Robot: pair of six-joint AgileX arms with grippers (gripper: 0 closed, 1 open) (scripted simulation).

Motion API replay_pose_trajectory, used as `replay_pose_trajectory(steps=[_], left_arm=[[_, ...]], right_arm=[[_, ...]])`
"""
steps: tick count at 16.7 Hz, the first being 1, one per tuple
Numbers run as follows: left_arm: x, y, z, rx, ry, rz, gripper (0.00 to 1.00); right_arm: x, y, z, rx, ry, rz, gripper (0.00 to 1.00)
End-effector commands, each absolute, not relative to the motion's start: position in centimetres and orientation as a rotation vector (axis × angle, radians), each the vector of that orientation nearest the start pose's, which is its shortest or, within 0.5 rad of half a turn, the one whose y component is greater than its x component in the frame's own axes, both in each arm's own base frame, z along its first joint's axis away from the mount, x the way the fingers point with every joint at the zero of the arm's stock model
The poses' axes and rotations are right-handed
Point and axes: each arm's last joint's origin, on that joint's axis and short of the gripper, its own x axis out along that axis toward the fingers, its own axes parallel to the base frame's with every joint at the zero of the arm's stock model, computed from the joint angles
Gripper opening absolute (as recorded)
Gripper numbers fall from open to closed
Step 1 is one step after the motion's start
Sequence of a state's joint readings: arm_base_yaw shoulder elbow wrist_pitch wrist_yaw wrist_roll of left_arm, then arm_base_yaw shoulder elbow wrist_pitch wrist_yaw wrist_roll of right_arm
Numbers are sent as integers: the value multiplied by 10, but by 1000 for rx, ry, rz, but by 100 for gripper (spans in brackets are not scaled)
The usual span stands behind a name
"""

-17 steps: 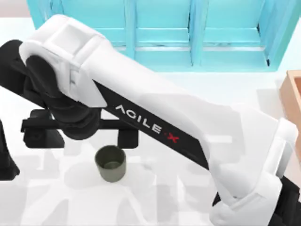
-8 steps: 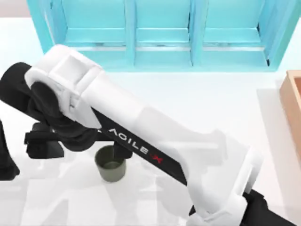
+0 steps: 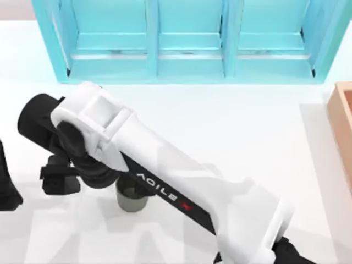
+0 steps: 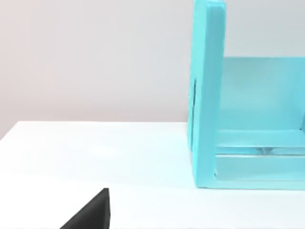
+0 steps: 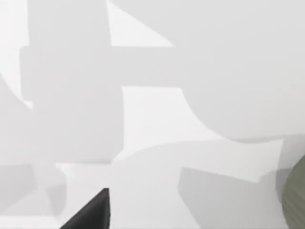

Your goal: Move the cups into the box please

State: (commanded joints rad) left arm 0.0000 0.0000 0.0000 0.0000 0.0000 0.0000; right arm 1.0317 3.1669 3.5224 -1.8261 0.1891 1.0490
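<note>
An olive-green cup (image 3: 130,201) stands upright at the table's front left, its rim partly covered by my right arm. My right gripper (image 3: 99,185) hangs low just above and to the left of it, open wide. One black finger (image 3: 58,180) stands well left of the cup; the other is hidden under the arm. The same cup (image 5: 296,196) shows at the edge of the right wrist view, off to one side of the fingertip (image 5: 90,215). The tan box (image 3: 343,127) sits at the table's right edge. My left arm (image 3: 5,184) is parked at the far left.
A big cyan three-compartment shelf unit (image 3: 187,41) runs along the back of the table, and its end wall (image 4: 207,95) is in the left wrist view. My right arm's white links cross the front of the table from lower right to the cup.
My right arm has swung toward the table's front and its gripper has come down closer to the olive cup, now covering part of its rim. The cup has not moved.
</note>
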Motion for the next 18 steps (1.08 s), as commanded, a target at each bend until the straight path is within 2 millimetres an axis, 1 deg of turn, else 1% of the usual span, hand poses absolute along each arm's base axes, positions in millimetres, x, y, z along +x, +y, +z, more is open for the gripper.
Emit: replay_pose_trajectory(steps=[4, 17, 18], left_arm=[[106, -1, 160, 0, 0, 0, 100], [106, -1, 160, 0, 0, 0, 100], [106, -1, 160, 0, 0, 0, 100]], right_arm=[[259, 437, 137, 8, 1371, -7, 100], [259, 437, 137, 8, 1371, -7, 2], [259, 437, 137, 8, 1371, -7, 0]])
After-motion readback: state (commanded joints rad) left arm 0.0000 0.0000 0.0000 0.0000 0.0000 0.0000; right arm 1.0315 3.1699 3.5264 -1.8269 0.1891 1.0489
